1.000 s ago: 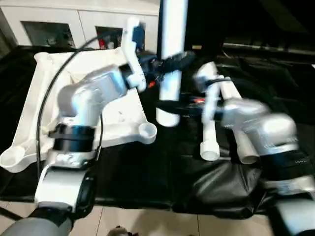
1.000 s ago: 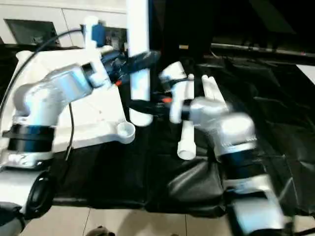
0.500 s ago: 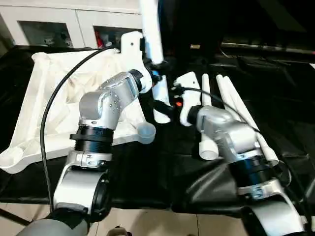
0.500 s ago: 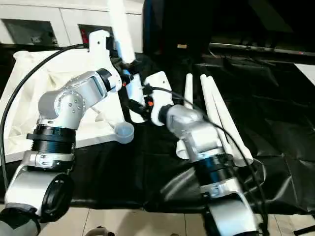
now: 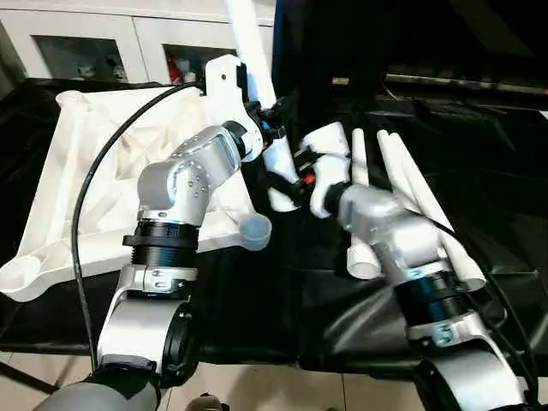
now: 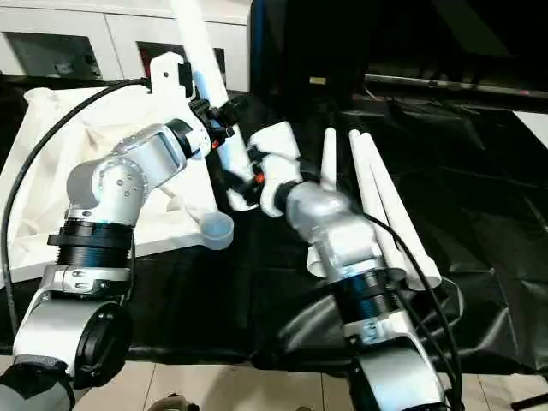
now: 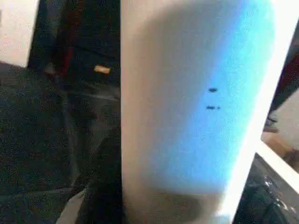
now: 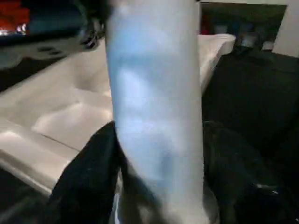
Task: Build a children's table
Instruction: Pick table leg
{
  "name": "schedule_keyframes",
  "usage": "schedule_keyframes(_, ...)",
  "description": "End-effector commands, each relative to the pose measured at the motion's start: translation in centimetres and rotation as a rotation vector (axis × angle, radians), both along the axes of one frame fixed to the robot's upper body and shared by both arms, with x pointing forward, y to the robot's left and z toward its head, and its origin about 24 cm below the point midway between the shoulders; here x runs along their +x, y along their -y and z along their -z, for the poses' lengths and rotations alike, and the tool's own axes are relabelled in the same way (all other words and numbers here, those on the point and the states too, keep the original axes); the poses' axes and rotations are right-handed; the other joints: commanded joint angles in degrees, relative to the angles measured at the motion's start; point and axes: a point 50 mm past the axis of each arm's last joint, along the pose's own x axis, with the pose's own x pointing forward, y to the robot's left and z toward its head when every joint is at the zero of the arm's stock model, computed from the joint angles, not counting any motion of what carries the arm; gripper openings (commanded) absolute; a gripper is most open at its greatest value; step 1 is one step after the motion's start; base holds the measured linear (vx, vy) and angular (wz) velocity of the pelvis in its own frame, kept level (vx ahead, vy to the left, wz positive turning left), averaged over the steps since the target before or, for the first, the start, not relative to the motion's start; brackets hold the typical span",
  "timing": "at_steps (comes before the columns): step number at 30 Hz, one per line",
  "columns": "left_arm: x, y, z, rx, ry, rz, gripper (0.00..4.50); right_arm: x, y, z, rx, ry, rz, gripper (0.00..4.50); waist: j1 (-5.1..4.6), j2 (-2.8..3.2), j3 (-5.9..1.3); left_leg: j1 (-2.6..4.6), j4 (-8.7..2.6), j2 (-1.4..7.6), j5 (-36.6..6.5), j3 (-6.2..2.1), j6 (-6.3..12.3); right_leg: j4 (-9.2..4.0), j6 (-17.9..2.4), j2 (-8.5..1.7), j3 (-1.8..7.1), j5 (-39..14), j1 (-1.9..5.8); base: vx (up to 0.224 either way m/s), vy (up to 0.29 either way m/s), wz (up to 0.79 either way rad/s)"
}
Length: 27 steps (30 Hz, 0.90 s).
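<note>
Between both grippers, the long white tubular plastic leg point(image 5: 257, 77) leans over the ribbed white rectangular plastic tabletop point(image 5: 94, 171), left fingers point(image 5: 272, 116) and right fingers point(image 8: 88, 182) pinching it; uneven grip could let it slip or miss the round corner socket point(image 5: 255, 229).

A staged indoor test space: black sheeting point(image 5: 479, 128) over the table, white glass-door cabinet point(image 5: 128, 43) behind.

We see a black sheet point(image 5: 257, 300) covering the surface, a white cabinet point(image 5: 103, 38) with glass doors upper left, pale floor tiles point(image 5: 257, 390) along the bottom.
</note>
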Motion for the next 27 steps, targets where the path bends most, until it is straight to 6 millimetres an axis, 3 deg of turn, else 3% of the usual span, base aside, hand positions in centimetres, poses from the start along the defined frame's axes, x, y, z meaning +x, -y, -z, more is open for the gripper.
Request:
schedule_keyframes(1,-0.5,0.3,-0.7,0.033,0.040,0.081,1.92,0.2,1.2,-1.7,0.032,0.028,-0.043,3.08,0.09,0.00,-4.55,0.40,-3.72,2.10,-1.86,-0.30,1.30,-3.77,-12.08,-4.47,2.87,2.89,4.09,0.000,0.000,0.00)
schedule_keyframes(4,-1.0,0.5,-0.9,0.052,0.068,0.177,1.91,-0.3,2.1,-2.4,0.037,0.024,-0.160,3.37,0.28,-0.01,-4.49,0.38,-3.63,2.13,-1.68,-0.26,1.83,-3.73,-12.23,-4.38,2.87,3.03,4.17,0.000,0.000,0.00)
schedule_keyframes(8,-2.6,0.9,-1.7,0.061,0.126,0.403,1.91,-1.3,3.9,-3.5,0.050,-0.015,-0.334,3.40,0.36,-0.15,-4.43,0.23,-3.56,2.19,-1.32,-0.23,2.60,-3.62,-13.16,-4.49,2.90,3.22,4.29,0.000,0.000,0.00)
schedule_keyframes(11,-3.2,1.0,-2.2,0.052,0.149,0.475,1.90,-1.7,4.4,-3.7,0.044,-0.023,-0.385,3.40,0.30,-0.22,-4.45,0.20,-3.46,2.12,-1.25,-0.12,2.68,-3.64,-13.74,-4.47,2.82,2.80,4.24,0.000,0.000,0.00)
schedule_keyframes(16,-4.2,1.0,-4.1,-0.045,0.223,0.598,1.90,-2.2,5.0,-3.6,0.022,-0.062,-0.453,3.03,0.19,-0.36,-4.36,0.18,-3.42,2.12,-2.28,-0.05,2.21,-3.98,-13.89,-4.50,2.80,-0.74,4.21,0.000,0.000,0.00)
schedule_keyframes(27,-4.4,1.0,-3.7,-0.038,0.208,0.623,1.90,-2.5,4.5,-3.7,0.038,-0.076,-0.488,2.06,0.26,-0.46,-4.48,0.20,-3.40,2.09,-1.07,-0.07,2.30,-3.92,-13.19,-4.40,2.74,-0.45,4.17,0.000,0.000,0.00)
